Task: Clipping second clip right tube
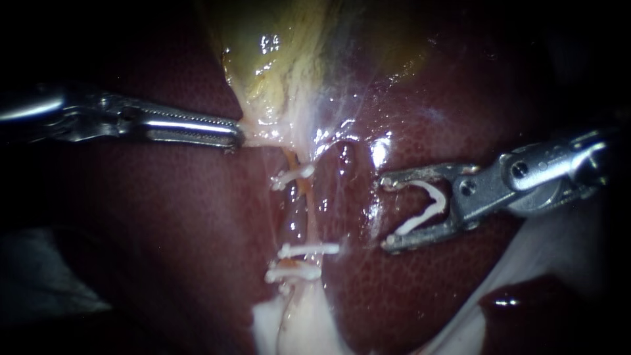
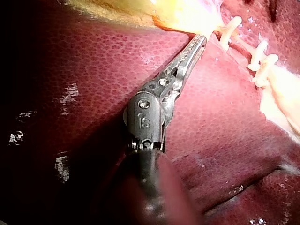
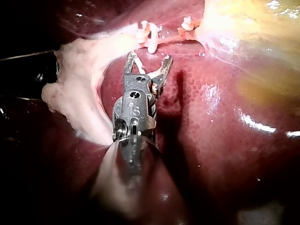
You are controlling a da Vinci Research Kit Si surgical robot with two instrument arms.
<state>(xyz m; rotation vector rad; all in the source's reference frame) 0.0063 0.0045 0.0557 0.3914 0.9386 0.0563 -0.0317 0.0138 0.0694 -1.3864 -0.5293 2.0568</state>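
"While the right instrument (image 1: 389, 213) sits out over the liver (image 1: 164, 217), how far apart are its jaws?"

"Wide apart, pointing left. A bent white clip (image 1: 424, 204) is seated between them, one end against each jaw, so they have hold of it."

"Are they on the tube (image 1: 306, 197) yet?"

"No. The thin orange tube runs from far to near down the middle, and the jaw tips stand to its right, near it but apart, with bare liver showing between."

"Which tube is it, left or right?"

"I cannot tell from these views. It carries one clip, the long straight near one; the far clip (image 1: 292, 176), close under the gallbladder (image 1: 276, 59), sits on the separate orange stump beside it. The open jaws are level with the stretch between them."

"How does that arm lie?"

"Its shaft comes in from the right and dips slightly toward the left; the wrist is nearly straight."

"And the left instrument (image 1: 238, 136)?"

"Its long toothed jaws lie together, pinching the pale edge of the gallbladder just left of the tube's far end. That shaft comes in almost level from the left, low over the liver, with its jaws pointing right."
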